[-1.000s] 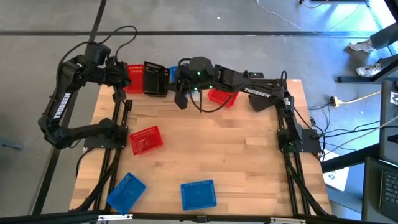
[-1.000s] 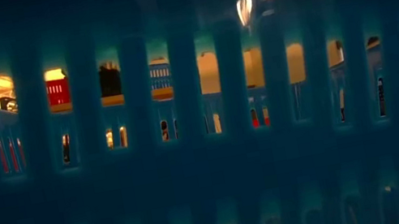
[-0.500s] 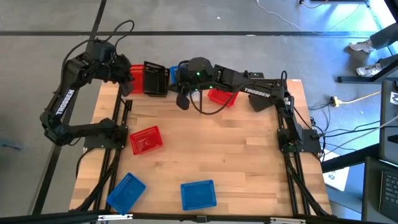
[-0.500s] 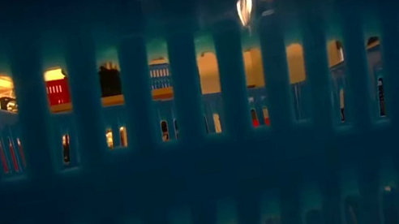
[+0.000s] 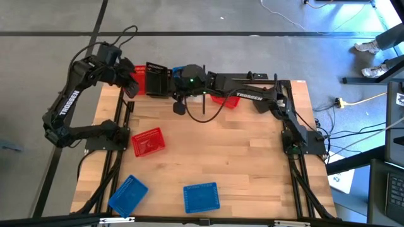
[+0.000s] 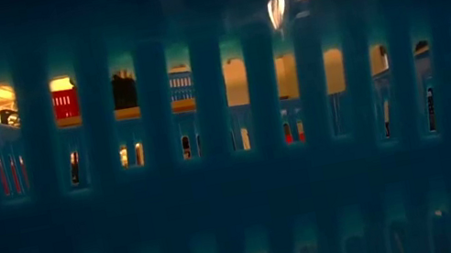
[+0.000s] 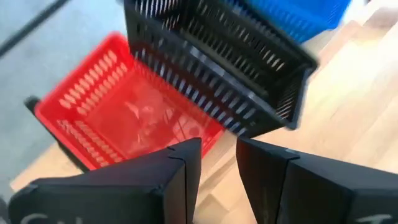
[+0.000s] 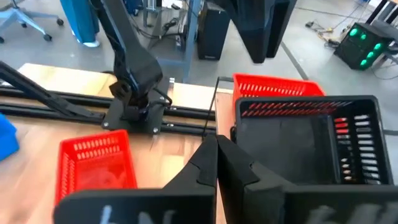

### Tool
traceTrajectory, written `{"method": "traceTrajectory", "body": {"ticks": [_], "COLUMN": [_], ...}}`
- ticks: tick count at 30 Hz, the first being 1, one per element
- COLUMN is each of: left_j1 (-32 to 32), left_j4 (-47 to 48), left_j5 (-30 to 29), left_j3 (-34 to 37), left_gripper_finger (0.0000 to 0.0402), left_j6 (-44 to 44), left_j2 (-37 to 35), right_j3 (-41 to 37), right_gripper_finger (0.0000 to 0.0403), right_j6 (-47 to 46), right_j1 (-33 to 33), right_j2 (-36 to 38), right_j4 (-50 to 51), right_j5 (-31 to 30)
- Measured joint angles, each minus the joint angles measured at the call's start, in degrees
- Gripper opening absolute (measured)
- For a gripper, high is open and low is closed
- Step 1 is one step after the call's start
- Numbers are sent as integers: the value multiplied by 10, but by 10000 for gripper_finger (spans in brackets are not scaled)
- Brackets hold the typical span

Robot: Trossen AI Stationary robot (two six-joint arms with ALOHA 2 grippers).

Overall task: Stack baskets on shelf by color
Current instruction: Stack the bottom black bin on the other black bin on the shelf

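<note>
While baskets are crowding the shelf [image 5: 189, 94] along the table's [image 5: 252, 157] far edge, the left gripper [image 5: 130, 87] is hanging released beside the red basket [image 5: 138, 78], next to the black one [image 5: 158, 79]. The right gripper [image 5: 179, 107] is staying clenched, empty, nearby.

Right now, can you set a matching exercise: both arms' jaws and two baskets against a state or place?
Things:
1 left jaws
2 right jaws
3 black basket
4 lone red basket

States or places:
A shut
B open, empty
C flat on the bare tabletop, left of centre
D between a red basket and a blue basket

Pairs: 1-B, 2-A, 3-D, 4-C
</note>
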State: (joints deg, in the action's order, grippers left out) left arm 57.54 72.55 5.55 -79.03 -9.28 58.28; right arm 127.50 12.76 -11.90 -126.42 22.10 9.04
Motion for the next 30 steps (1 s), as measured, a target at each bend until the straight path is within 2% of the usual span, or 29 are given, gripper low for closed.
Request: {"method": "traceTrajectory", "body": {"ticks": [5,13,30], "left_j1": [0,0,-3], "left_j4": [-8,-86,-145], "left_j5": [-2,-6,-2], "left_j3": [31,71,93], "left_gripper_finger": [93,93,93], "left_j6": [2,2,-3], "left_j2": [0,1,6], "right_j3": [0,0,0], "right_gripper_finger": [9,42,45], "right_j6": [2,13,10], "right_j1": [0,0,-15], "right_j2": [-20,-27,-27], "right_j4": [-24,-31,-31], "right_j5": [-4,-4,-10]}}
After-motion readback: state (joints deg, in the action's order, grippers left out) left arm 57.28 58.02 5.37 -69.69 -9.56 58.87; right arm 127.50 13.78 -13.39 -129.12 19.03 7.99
